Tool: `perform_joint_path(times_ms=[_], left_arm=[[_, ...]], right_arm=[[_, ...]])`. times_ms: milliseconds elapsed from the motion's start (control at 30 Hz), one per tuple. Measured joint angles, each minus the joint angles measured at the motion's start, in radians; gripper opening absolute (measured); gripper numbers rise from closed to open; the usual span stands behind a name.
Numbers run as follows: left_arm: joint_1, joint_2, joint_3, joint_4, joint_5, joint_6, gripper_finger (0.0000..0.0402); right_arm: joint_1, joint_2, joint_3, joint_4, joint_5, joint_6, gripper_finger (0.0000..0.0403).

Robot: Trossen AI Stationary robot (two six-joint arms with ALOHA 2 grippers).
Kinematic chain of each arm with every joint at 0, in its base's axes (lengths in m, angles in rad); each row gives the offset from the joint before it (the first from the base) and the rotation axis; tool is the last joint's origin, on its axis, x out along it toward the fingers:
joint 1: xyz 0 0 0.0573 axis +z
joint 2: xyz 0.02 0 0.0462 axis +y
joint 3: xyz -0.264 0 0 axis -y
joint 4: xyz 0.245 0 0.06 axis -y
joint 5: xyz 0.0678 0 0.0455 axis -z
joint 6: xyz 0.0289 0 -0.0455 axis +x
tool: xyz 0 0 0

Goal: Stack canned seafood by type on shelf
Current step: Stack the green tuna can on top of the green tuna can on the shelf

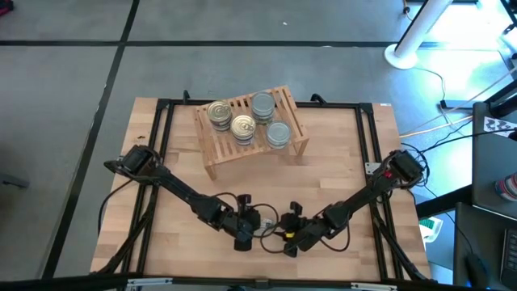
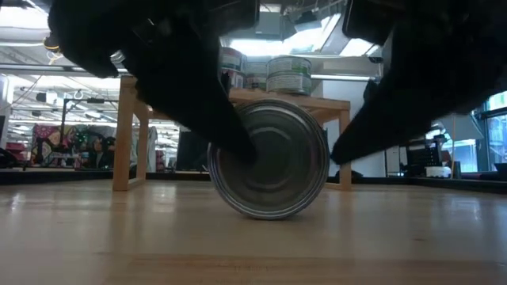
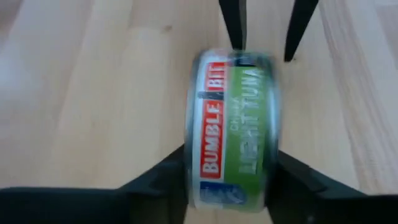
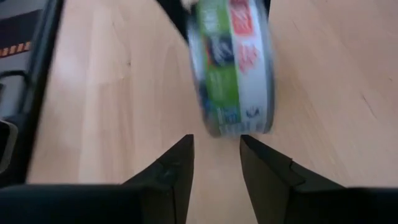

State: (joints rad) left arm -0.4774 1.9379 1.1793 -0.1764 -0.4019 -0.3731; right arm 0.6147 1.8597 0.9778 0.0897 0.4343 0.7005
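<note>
While the left gripper pinches its flat faces, the stiff, slick tin stands on edge near the table's front edge, apt to roll; right gripper empty, slightly parted.

The tin standing on edge wears a green label with a red-and-white band and white lettering; its end is dull silver-grey. The shelf, upper centre, is pale wood.

Small round metal tin with green and white paper label, standing on edge on wood table: white words "BUMBLE" and "BEE" on red, pale words "LIGHT TUNA" on green part. Other small print too blurry.
</note>
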Motion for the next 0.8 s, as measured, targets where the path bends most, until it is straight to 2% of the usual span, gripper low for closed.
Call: perform_joint_path(times_ms=[67,267,367,533,633,733,800], left_arm=[[0.0,-0.012,0.001,-0.005,-0.006,0.024,0.0136],[0.015,-0.056,0.053,-0.044,-0.016,0.14,0.0135],[0.03,-0.09,0.095,-0.109,-0.085,0.233,0.0135],[0.052,-0.149,0.171,-0.166,-0.308,0.473,0.0135],[0.073,-0.167,0.21,-0.157,-0.5,0.664,0.0135],[0.105,-0.167,0.244,-0.099,-0.689,0.863,0.0135],[0.139,-0.167,0.251,-0.019,-0.734,0.993,0.0135]], right_arm=[[0.0,-0.03,0.0,-0.023,-0.001,-0.009,0.0131],[0.0,-0.161,0.001,-0.105,0.012,-0.09,0.0131],[0.0,-0.238,0.0,-0.141,0.049,-0.134,0.0131],[0.001,-0.379,0.0,-0.171,0.112,-0.213,0.0131],[0.001,-0.459,0.0,-0.163,0.153,-0.277,0.0131],[0.001,-0.52,0.0,-0.162,0.222,-0.349,0.0131],[0.001,-0.553,0.001,-0.161,0.291,-0.394,0.0131]])
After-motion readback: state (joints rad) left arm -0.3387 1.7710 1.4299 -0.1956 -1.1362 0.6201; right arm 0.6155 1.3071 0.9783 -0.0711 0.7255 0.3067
